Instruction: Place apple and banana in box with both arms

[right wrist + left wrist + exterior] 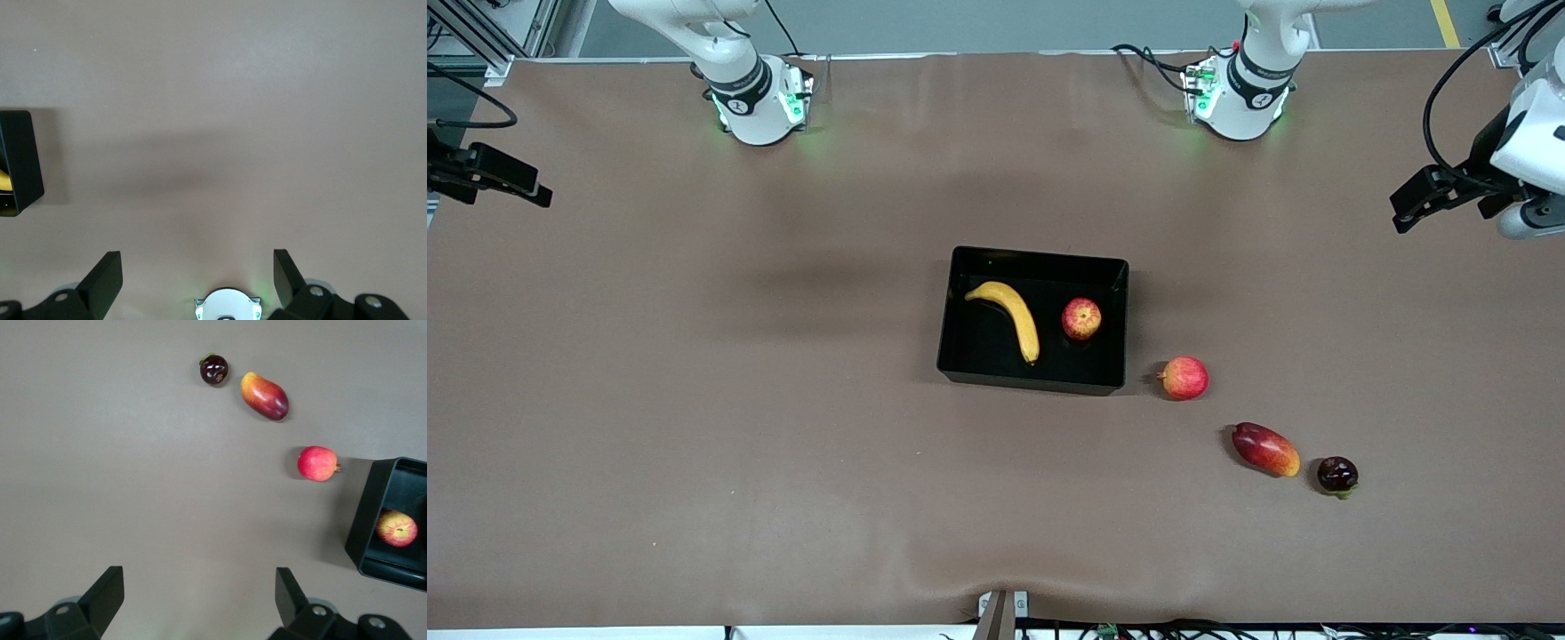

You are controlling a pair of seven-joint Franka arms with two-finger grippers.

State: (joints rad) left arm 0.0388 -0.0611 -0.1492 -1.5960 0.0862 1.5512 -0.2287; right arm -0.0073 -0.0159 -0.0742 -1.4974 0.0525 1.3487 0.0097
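The black box [1037,256] sits mid-table. Inside it lie the yellow banana [1016,314] and, beside it toward the left arm's end, the red apple [1081,318]. My left gripper [1405,212] hangs open and empty over the left arm's end of the table, well away from the box. In the left wrist view the left gripper [200,577] frames bare table, with the box [365,520] and apple [397,528] off to one side. My right gripper [535,192] hangs open and empty over the right arm's end; the right gripper [198,260] sees a box corner [20,160].
A pinkish-red round fruit [1184,378] lies just outside the box toward the left arm's end. A red-yellow mango [1265,449] and a dark purple fruit [1337,475] lie nearer the front camera. The right arm's base [227,305] shows below its fingers.
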